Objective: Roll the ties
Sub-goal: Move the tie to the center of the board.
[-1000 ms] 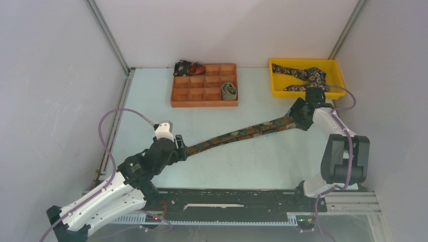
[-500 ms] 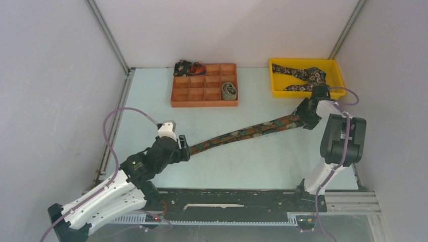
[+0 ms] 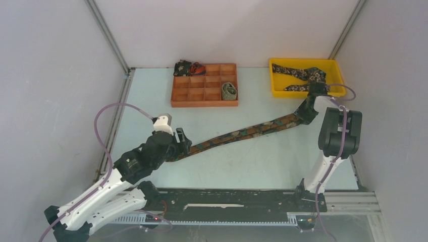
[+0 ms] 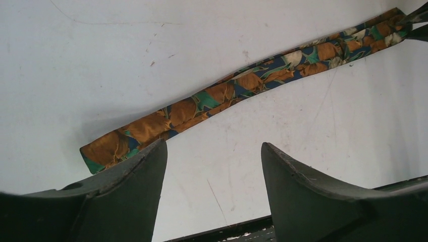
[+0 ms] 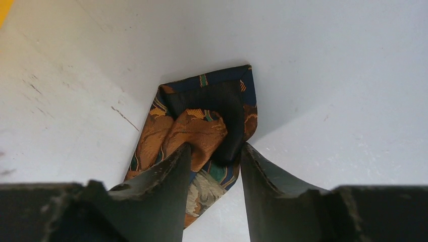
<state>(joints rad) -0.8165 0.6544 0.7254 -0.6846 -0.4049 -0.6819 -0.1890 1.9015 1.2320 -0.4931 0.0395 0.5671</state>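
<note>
A long brown-rust patterned tie point(image 3: 242, 132) lies stretched slantwise across the table. My right gripper point(image 3: 303, 117) is at its wide end. In the right wrist view the fingers point(image 5: 171, 176) close in on the bunched, folded-over fabric point(image 5: 202, 126) from both sides, but that gripper point(image 5: 216, 148) is not yet shut on it. My left gripper point(image 3: 182, 143) stands open at the narrow end. In the left wrist view the narrow end point(image 4: 108, 148) lies just outside the left finger point(image 4: 136, 181), and only bare table shows between the fingers of the gripper point(image 4: 212, 146).
A brown compartment tray point(image 3: 204, 103) at the back holds an olive coil point(image 3: 229, 91) and a dark floral roll point(image 3: 188, 67). A yellow bin point(image 3: 275, 91) at the back right holds another dark floral tie point(image 3: 303, 74). Walls stand close on both sides.
The right gripper is closing on the tie's wide end and has shifted slightly back and right. The left arm has edged upward, its fingers a little wider apart.
</note>
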